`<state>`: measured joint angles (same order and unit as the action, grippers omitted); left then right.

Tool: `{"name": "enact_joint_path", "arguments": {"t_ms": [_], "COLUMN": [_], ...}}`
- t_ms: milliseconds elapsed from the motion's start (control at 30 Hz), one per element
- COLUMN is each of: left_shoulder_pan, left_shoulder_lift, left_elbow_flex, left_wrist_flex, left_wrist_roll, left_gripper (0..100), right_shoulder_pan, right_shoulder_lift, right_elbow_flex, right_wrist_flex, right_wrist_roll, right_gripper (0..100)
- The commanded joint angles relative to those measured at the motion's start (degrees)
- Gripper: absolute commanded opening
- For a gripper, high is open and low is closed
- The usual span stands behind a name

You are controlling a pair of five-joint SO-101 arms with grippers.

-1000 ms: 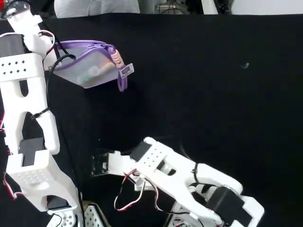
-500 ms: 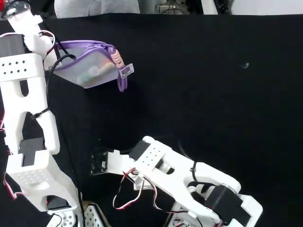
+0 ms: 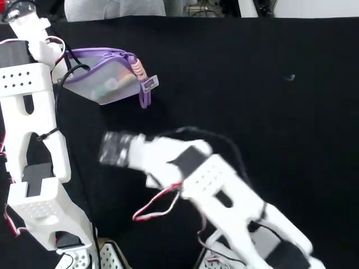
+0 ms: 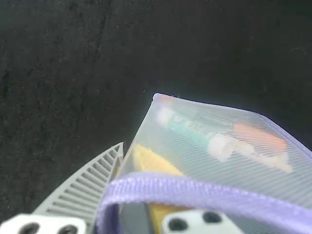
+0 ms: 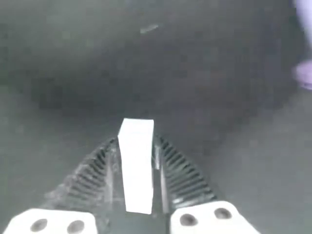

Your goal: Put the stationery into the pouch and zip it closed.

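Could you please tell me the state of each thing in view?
pouch: gripped at one end, stationery inside; zip position unclear.
white block: clamped, not yet in the pouch.
left claw: shut on pouch.
right claw: shut on white block.

The table [image 3: 252, 112] is covered in black matt cloth with a faintly fuzzy nap. The pouch [image 3: 106, 81] is translucent frosted plastic, finely ribbed with thin lines. It is edged with a purple woven fabric band [image 4: 195, 192] that looks soft. The left gripper [image 4: 129, 163] and right gripper [image 5: 135, 141] are pale matt plastic, their fingers [image 5: 180, 175] moulded with ridged faces. The white block [image 5: 136, 165] looks smooth and matt. The left arm [image 3: 33, 112] and right arm [image 3: 224, 190] have hard white plastic shells, some panels dotted with small holes. Thin, glossy red and white wires [image 3: 154, 204] run along the right arm.
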<state>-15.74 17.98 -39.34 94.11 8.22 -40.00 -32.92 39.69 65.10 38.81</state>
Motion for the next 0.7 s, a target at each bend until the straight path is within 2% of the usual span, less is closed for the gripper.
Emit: {"name": "enact_joint_path", "arguments": {"t_ms": [0, 133, 267, 433, 667], "left_shoulder_pan": [1.0, 4.1, 6.2, 7.2, 11.9], "left_shoulder_lift": [2.4, 2.4, 2.4, 2.4, 0.1], "left_elbow_flex": [-0.3, -1.3, -4.4, -4.7, -4.0], "left_wrist_flex": [0.5, 2.5, 6.2, 6.7, 6.8], "left_wrist_roll": [-0.9, -0.9, -0.9, -0.7, 1.1], "left_gripper": [3, 3, 3, 3, 3], "right_shoulder_pan": [6.9, 11.7, 12.0, 12.9, 13.5], "right_shoulder_lift": [-6.9, -11.1, -13.9, -18.0, -28.3], "right_elbow_flex": [-6.2, -6.7, -6.5, -2.4, 6.5], "right_wrist_flex": [-2.6, -9.1, -14.5, -23.6, -38.2], "right_wrist_roll": [-6.5, -13.0, -17.7, -25.8, -28.0], "right_gripper": [1.1, 1.1, 1.1, 1.1, 1.1]}}
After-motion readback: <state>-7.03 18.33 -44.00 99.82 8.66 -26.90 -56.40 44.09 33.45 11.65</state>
